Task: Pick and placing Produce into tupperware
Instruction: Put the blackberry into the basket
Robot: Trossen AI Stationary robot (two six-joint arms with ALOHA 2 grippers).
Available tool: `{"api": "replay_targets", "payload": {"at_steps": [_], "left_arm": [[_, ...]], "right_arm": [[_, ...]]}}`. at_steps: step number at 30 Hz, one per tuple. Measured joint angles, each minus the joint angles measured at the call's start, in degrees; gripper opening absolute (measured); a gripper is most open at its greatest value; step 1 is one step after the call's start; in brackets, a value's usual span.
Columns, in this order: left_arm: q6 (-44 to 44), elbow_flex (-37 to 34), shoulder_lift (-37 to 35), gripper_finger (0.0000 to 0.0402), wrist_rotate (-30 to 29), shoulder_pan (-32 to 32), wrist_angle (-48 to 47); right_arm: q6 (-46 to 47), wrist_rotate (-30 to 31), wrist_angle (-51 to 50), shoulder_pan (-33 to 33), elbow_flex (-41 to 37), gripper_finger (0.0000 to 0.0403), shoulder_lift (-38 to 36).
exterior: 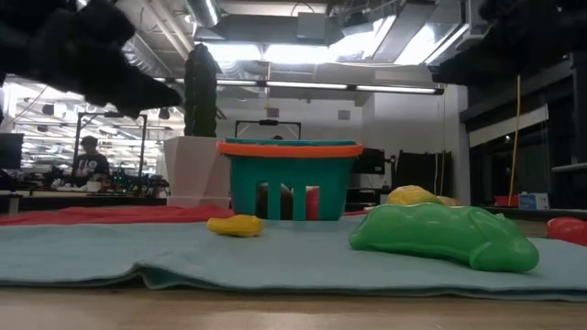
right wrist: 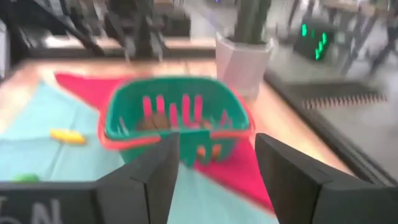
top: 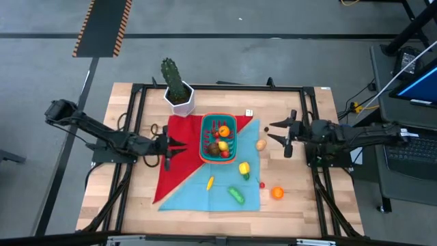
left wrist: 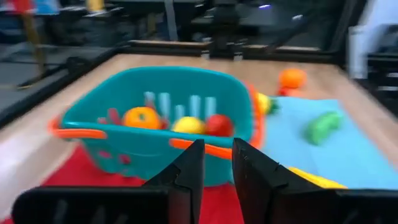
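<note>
Tupperware (top: 218, 139) between nearly closed, empty left gripper (top: 179, 144) and open right gripper (top: 275, 134).

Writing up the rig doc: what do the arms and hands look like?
Two matching black jointed arms with dark cabling alongside. The left hand and right hand each end in two tapered black fingers. Some lettering can be made out on the right hand.

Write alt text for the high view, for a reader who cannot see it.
Seen from above, a teal tupperware holding several toy produce pieces sits on a red and blue cloth, with both arms level with it, the left gripper and right gripper either side. More produce lies loose nearby, and a potted cactus stands behind.
</note>
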Motion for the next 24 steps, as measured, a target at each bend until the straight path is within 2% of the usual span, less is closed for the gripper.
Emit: {"api": "replay_targets", "payload": {"at_steps": [5,8,19,24], "left_arm": [[-0.2,-4.3,-4.4,0.0064,3.7,0.1,2.0],[-0.3,-6.1,-5.8,0.0059,6.9,0.1,2.5],[-1.2,-6.9,-6.0,0.0039,7.6,0.2,2.0],[-1.3,-6.9,-6.0,0.0029,7.6,0.2,2.0]], "right_arm": [[6.5,2.5,-17.3,-0.4,9.7,0.0213,8.6],[8.8,2.6,-23.1,-1.5,13.2,0.0213,13.2],[9.4,3.3,-27.9,-9.4,14.0,0.0213,22.7],[10.6,-0.8,-27.6,-13.0,14.0,0.0213,24.0]]}}
